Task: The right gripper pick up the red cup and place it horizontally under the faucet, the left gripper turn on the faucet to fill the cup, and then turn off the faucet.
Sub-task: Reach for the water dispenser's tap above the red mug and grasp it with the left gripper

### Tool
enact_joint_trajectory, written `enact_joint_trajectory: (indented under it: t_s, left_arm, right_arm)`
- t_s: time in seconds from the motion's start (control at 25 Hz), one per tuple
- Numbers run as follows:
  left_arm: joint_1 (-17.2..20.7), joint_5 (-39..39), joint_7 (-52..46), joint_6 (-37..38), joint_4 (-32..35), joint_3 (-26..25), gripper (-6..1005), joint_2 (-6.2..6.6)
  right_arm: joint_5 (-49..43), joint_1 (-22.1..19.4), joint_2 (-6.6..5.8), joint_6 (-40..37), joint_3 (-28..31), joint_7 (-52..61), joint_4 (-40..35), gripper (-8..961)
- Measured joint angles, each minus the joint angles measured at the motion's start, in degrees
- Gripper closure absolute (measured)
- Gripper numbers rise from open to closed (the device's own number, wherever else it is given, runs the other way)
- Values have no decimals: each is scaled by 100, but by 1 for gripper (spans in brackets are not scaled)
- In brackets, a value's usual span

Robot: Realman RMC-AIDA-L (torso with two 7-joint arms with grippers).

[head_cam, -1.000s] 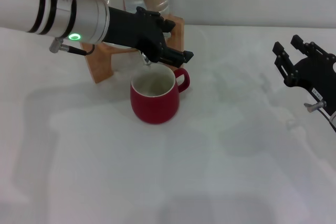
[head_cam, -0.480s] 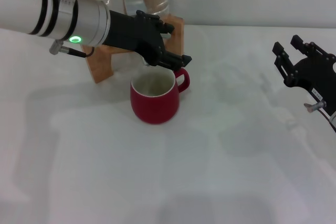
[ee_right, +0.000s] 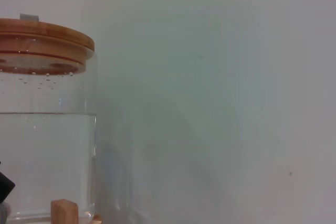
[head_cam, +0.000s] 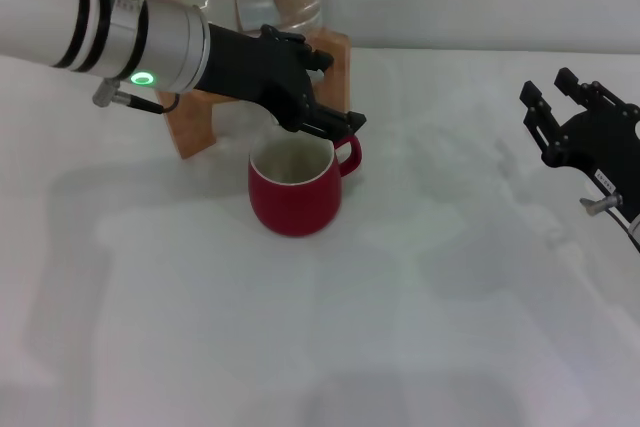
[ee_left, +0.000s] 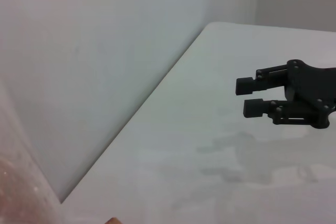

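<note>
Red cup: stands upright on the white table, left of centre in the head view, white inside showing, loop handle turned to the frame's right. Whether there is water in it I cannot tell.

Left gripper: reaches in from the upper left of the head view, just above the cup's far rim, right where the faucet should be. Its black claw covers the tap, but its fingers are wide apart and do not have hold of the lever.

Faucet: hidden behind the left claw in the head view; no other view shows it.

Water jar: clear glass with a wooden lid and water well up its wall, at the left edge of the right wrist view; in the head view it sits at the top, on a wooden stand just behind the cup.

Right gripper: hangs at the right edge of the head view, well apart from the cup, prongs spread and holding nothing; the left wrist view shows it too, at its right side, with clear space between the fingertips.

Step in hand: by my judgement the cup is already placed and the left arm is working the tap, turning it on or off.

Next move: calls for a small, firm push on the thin lever without knocking the cup's rim, then lifting the claw clear.
</note>
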Motion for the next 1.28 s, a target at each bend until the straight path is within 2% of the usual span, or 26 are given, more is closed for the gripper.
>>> enact_joint_trajectory:
  t_s: [1.28]
  left_arm:
    - [-38,10,-100,-432,162,-41,119,-4]
  right_arm:
    - [0,-9,-9,-58,-9,0,0,527]
